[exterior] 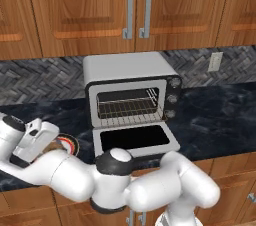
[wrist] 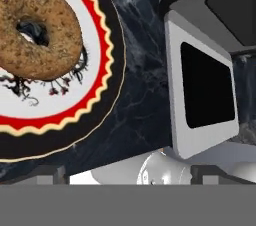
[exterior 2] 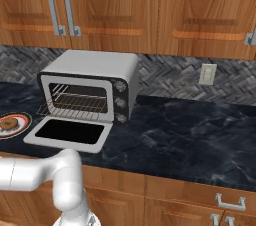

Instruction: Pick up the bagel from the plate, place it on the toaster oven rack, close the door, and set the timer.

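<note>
Two wooden upper cabinets [exterior: 125,7] with bar handles above, herringbone grey backsplash [exterior 2: 170,77] with a white wall outlet [exterior 2: 207,74] behind, dark marbled counter [exterior 2: 180,135] below. Silver-grey toaster oven [exterior: 129,90] standing on counter against backsplash, three knobs [exterior 2: 120,101] down its right side. Door [exterior: 135,139] dropped flat open toward the front edge of the counter, dark glass window facing up. Toaster oven rack [exterior: 127,106] bare, wire grid spanning the dark cavity. In left base view, white arm crossing low in front of the open door and covering most of the plate [exterior: 72,145], only a sliver of red and dark rim showing. Bagel [wrist: 37,30] golden-brown, dark speckles on top, dark hole in the middle, lying flat on the plate over its dark central pattern, far smaller than the plate. Plate left of the open door, just beside it with a strip of bare counter between; seen plainly in right base view too, bagel [exterior 2: 8,123] sitting at its centre. Gripper [wrist: 128,172] above the counter strip near the plate rim and door corner, jaws spread wide with nothing between them, bagel off toward the upper left of the hand view, apart from both fingertips [wrist: 47,172].
</note>
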You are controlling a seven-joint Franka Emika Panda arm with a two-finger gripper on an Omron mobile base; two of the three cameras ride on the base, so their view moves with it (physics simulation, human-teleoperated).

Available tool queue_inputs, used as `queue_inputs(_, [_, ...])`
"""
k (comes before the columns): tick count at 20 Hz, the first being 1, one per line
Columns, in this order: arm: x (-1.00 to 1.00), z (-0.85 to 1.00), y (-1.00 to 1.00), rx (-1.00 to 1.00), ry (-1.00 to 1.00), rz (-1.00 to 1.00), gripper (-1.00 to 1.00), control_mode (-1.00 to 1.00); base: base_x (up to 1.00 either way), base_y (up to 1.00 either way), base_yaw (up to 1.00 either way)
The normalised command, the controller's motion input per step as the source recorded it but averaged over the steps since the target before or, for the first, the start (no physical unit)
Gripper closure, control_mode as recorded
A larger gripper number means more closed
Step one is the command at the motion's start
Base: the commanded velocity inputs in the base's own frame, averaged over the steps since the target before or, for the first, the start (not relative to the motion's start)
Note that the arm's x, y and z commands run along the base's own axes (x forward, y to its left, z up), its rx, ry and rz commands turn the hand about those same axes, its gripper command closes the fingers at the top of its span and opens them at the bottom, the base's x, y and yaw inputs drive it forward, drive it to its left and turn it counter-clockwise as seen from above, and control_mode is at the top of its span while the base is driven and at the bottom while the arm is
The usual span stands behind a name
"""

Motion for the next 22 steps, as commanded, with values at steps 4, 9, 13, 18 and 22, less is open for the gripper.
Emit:
queue_inputs(4, [0.05, -0.31, 0.02, -0.01, 0.02, 0.13, -1.0, -1.0, 0.0, 0.0, 0.0])
queue_inputs(9, [0.07, -0.29, 0.0, 0.03, 0.0, 0.15, -1.0, -1.0, 0.0, 0.0, 0.0])
queue_inputs(13, [0.03, -0.14, 0.0, 0.12, 0.0, 0.23, -1.0, -1.0, 0.0, 0.0, 0.0])
queue_inputs(18, [0.26, -0.13, 0.0, 0.15, 0.0, 0.25, -1.0, -1.0, 0.0, 0.0, 0.0])
queue_inputs(22, [0.16, -0.28, -0.03, 0.11, 0.0, 0.22, -1.0, -1.0, 0.0, 0.0, 0.0])
